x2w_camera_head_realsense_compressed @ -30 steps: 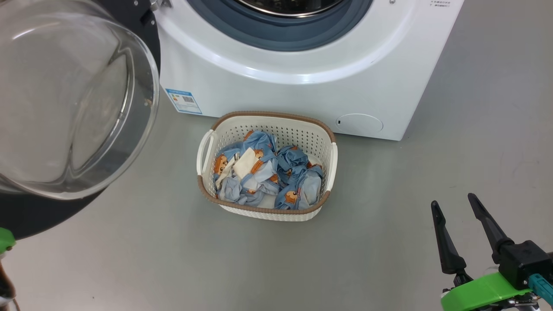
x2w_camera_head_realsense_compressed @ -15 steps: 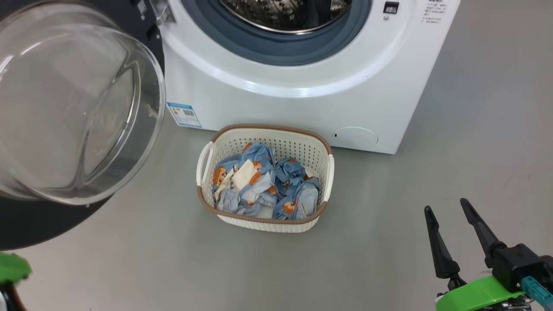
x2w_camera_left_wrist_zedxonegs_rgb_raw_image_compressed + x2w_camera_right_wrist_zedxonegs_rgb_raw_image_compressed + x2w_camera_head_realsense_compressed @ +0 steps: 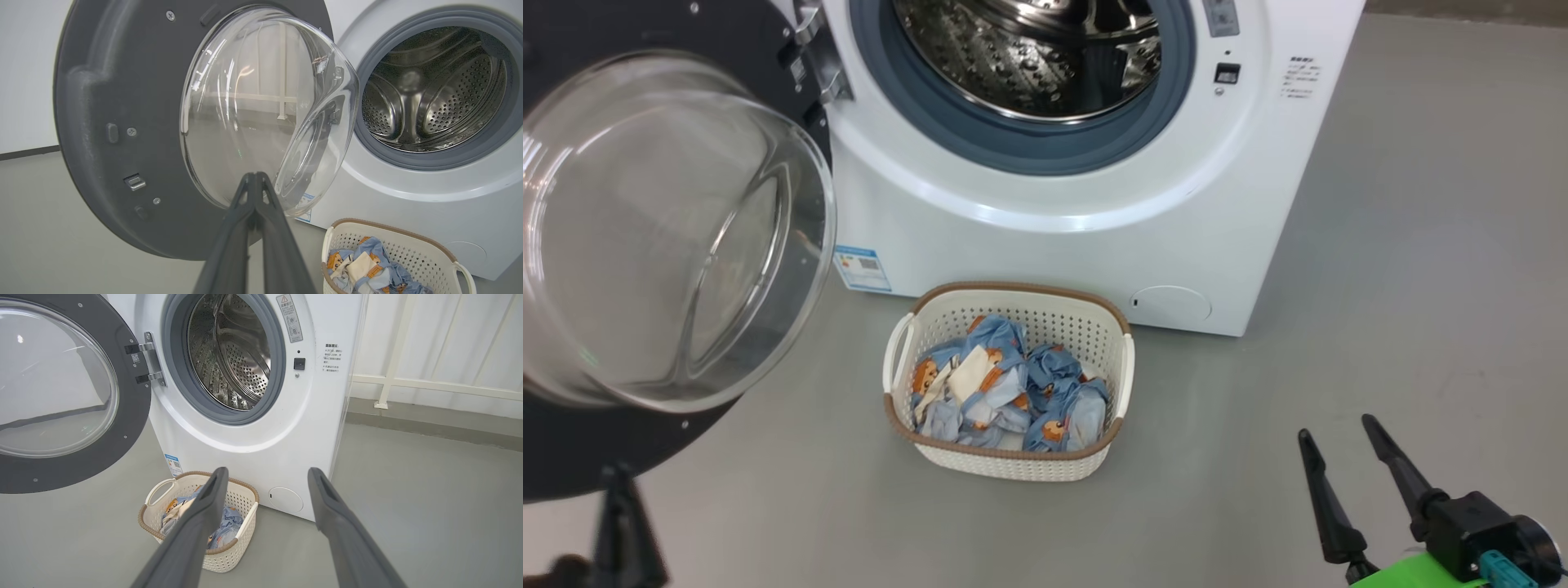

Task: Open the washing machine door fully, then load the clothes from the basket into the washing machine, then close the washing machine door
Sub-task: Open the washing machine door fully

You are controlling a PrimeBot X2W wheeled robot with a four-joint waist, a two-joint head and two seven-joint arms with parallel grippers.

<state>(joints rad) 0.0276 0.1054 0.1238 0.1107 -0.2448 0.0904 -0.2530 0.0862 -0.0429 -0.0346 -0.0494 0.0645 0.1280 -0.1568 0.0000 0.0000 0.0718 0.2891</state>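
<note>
right hand (image 3: 1339, 431) released, fingers spread, nothing in it, low over the floor (image 3: 1380, 245), well apart from the basket (image 3: 1013, 287). left hand (image 3: 255, 177) clenched on nothing, tips in front of the glass bowl of the washing machine door (image 3: 670, 229); contact unclear. door swung wide left, drum (image 3: 1029, 57) exposed. clothes (image 3: 1005, 392) bundled in the basket, just in front of the washing machine (image 3: 1054, 245).
</note>
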